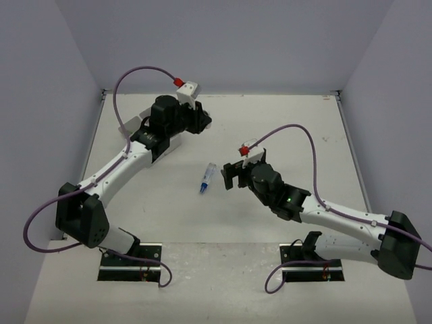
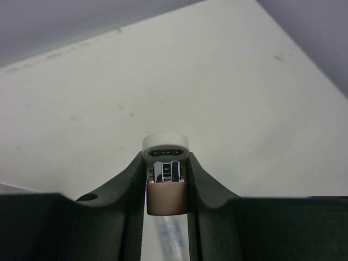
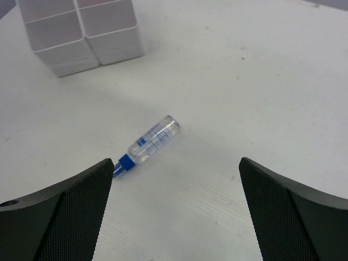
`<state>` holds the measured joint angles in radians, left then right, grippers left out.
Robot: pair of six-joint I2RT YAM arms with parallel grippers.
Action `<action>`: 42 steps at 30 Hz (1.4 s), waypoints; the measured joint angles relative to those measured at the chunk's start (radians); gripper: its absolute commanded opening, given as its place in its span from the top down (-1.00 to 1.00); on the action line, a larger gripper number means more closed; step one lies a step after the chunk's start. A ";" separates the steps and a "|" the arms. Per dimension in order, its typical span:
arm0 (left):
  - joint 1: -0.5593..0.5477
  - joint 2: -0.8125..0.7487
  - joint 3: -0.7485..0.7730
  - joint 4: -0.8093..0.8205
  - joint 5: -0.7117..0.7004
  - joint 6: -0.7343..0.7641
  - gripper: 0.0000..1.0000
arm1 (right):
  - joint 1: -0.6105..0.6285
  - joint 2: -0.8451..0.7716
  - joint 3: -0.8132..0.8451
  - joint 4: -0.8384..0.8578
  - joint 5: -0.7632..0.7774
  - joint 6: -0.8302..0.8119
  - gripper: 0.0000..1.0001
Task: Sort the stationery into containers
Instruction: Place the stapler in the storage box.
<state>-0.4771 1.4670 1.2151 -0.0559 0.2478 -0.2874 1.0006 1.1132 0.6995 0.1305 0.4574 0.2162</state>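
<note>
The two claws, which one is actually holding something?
The left claw: it is closed on a small white-topped object. The right claw stands wide open and empty, with the clear blue-capped bottle lying on the table before it.

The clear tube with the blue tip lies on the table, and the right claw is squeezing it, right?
Not squeezing: the right gripper is open, and the clear tube lies free on the table, untouched. The right wrist view shows it.

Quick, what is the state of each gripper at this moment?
Left gripper: closed on a small white-topped item.
Right gripper: open, holding nothing; a clear blue-capped tube lies loose ahead of it.
</note>
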 measured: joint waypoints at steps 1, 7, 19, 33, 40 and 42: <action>0.010 0.013 -0.001 0.022 -0.051 0.074 1.00 | -0.020 -0.029 -0.030 -0.008 0.002 0.018 -0.98; 0.138 0.205 -0.002 0.082 -0.099 0.386 1.00 | -0.101 -0.217 -0.122 -0.054 0.006 0.092 -0.97; 0.224 0.230 -0.189 0.184 -0.076 0.564 1.00 | -0.104 -0.226 -0.122 -0.056 -0.028 0.117 -0.97; 0.281 0.212 -0.202 0.225 -0.060 0.613 0.54 | -0.104 -0.205 -0.122 -0.056 -0.062 0.122 -0.98; 0.281 0.212 -0.249 0.245 -0.062 0.622 0.05 | -0.104 -0.204 -0.122 -0.056 -0.072 0.122 -0.98; 0.281 0.211 -0.260 0.247 -0.064 0.625 -0.07 | -0.104 -0.203 -0.122 -0.057 -0.078 0.122 -0.98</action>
<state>-0.1963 1.6777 0.9556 0.1915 0.1840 0.3379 0.8970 0.9097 0.5777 0.0738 0.3797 0.3377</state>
